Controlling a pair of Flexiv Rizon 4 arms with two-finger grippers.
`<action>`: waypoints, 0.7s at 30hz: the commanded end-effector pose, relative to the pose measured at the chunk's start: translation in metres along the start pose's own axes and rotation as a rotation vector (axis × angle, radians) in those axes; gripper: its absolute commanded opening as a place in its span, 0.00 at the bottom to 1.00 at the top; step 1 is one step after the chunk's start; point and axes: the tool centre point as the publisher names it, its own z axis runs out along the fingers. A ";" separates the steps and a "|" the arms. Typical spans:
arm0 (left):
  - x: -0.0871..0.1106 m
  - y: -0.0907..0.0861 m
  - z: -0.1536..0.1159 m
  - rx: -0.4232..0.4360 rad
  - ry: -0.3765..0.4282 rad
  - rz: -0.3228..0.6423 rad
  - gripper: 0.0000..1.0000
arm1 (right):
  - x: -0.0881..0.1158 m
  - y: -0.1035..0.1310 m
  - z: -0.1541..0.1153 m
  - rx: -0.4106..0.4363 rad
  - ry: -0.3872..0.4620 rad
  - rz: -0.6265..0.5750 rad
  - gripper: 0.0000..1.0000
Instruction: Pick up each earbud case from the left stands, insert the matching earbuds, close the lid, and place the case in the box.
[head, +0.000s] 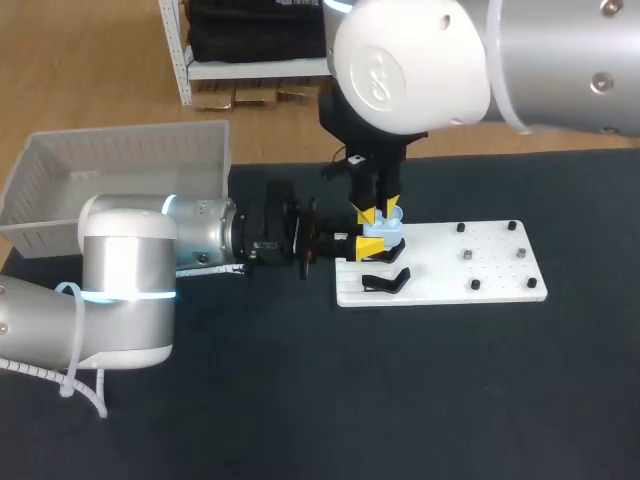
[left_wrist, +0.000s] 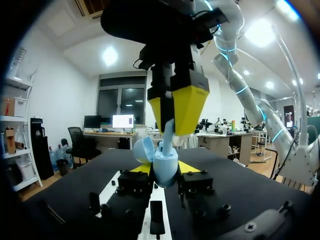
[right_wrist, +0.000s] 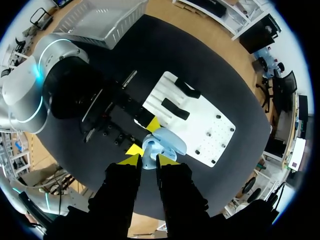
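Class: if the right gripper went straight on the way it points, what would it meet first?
The open light-blue earbud case held in the left gripper, directly under the right gripper; the earbud it carries looks nearly at the case, though depth is unclear.

Our right gripper (right_wrist: 148, 160): yellow tips close together, pale-blue earbud (right_wrist: 148, 154) pinched between them (we see only a sliver). Just ahead, open earbud case (right_wrist: 164, 142), lid tilted toward white board (right_wrist: 210, 125). Our left gripper (right_wrist: 143, 136) clamps case from two sides. Two black stands (right_wrist: 176, 109) on board, near case. White basket (right_wrist: 107, 22) on table (right_wrist: 215, 65), beyond our left arm (right_wrist: 35, 85).
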 end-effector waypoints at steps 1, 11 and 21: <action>0.001 -0.001 0.000 -0.005 -0.002 0.003 0.00 | 0.000 0.000 0.002 0.001 -0.004 0.004 0.00; 0.001 -0.001 0.000 -0.005 -0.002 0.003 0.00 | -0.002 -0.002 0.003 0.003 -0.004 0.006 0.00; 0.001 -0.001 0.000 -0.005 -0.002 0.003 0.00 | -0.004 -0.002 0.006 0.007 0.002 0.004 0.00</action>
